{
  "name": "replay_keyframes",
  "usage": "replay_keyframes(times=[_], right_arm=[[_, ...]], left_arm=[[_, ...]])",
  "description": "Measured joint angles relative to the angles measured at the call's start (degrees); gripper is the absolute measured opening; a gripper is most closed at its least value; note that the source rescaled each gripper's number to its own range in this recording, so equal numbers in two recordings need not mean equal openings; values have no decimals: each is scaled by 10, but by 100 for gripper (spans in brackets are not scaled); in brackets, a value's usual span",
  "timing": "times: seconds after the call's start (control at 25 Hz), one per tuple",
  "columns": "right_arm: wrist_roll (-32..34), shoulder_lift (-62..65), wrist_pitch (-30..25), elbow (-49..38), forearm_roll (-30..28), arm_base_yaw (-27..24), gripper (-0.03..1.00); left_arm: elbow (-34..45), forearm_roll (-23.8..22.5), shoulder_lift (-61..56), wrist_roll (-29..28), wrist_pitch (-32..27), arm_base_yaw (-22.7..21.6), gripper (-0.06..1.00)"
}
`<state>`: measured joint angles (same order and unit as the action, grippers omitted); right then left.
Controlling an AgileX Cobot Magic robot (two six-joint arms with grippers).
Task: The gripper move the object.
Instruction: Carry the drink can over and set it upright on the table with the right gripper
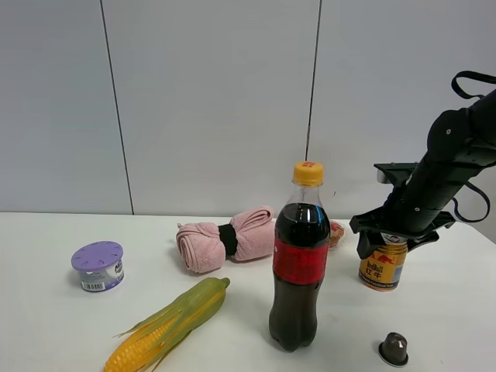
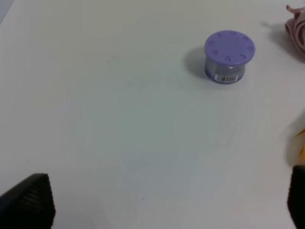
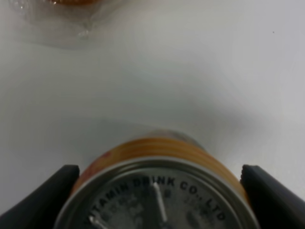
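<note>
The small gold Red Bull can [image 1: 383,269] stands upright on the white table [image 1: 46,325] at the right. My right gripper [image 1: 387,242] comes down over its top, with one black finger pressed against each side. In the right wrist view the can's silver lid and gold rim [image 3: 162,157] fill the gap between the two fingers [image 3: 43,195], which touch its sides. My left gripper [image 2: 167,205] is open and empty above bare table, with only its fingertips showing, wide apart. The left arm is out of the exterior view.
A tall cola bottle [image 1: 298,263] stands left of the can. A dark coffee capsule [image 1: 394,349] lies in front of the can. A wrapped snack [image 1: 336,232], a pink rolled towel [image 1: 225,240], a corn cob [image 1: 170,322] and a purple-lidded tub [image 1: 98,266] [image 2: 229,56] lie further left.
</note>
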<state>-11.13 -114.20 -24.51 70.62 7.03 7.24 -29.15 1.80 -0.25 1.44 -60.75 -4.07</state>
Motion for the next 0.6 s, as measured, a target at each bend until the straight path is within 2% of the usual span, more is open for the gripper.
replay_keyframes(times=[0.28,0.6], right_arm=[[0,31,-39,0,-1,0,1],[1,177,-125,0,-1,0,1]], left_arm=[[0,0,0,0,0,0,100],[0,0,0,0,0,0,100]])
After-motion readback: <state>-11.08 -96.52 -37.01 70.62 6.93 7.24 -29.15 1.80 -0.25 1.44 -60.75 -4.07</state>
